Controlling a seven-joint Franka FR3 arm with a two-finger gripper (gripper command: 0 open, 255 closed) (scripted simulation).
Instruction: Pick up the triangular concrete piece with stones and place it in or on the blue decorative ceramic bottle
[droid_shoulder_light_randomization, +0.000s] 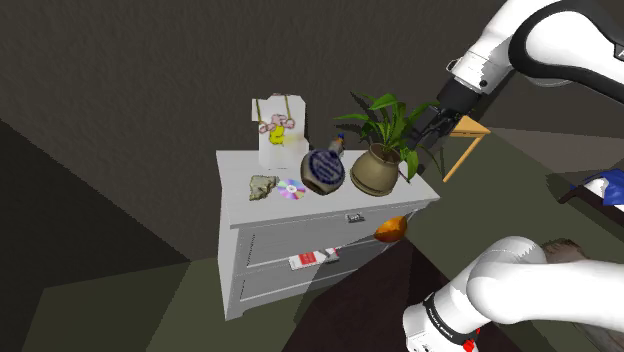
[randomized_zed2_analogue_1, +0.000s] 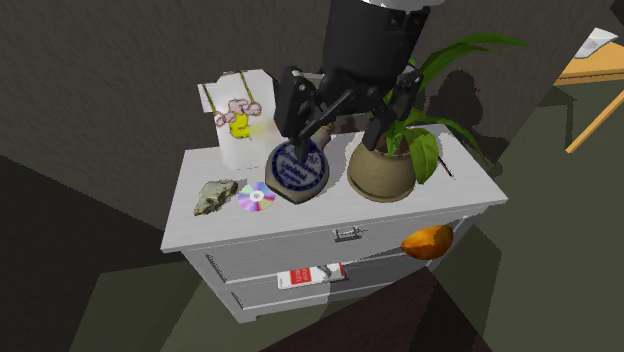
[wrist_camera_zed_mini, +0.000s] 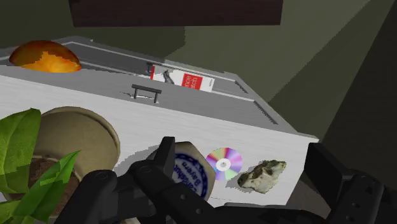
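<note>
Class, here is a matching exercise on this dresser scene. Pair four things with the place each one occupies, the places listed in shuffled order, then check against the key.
Things
1. stony piece
2. disc
3. potted plant
4. red and white box

Places
A. lying in the open drawer
B. just to the second exterior view's right of the blue bottle
C. between the stony piece and the blue bottle
D. nearest the end of the dresser top at the second exterior view's left

Pairs: 1-D, 2-C, 3-B, 4-A
</note>
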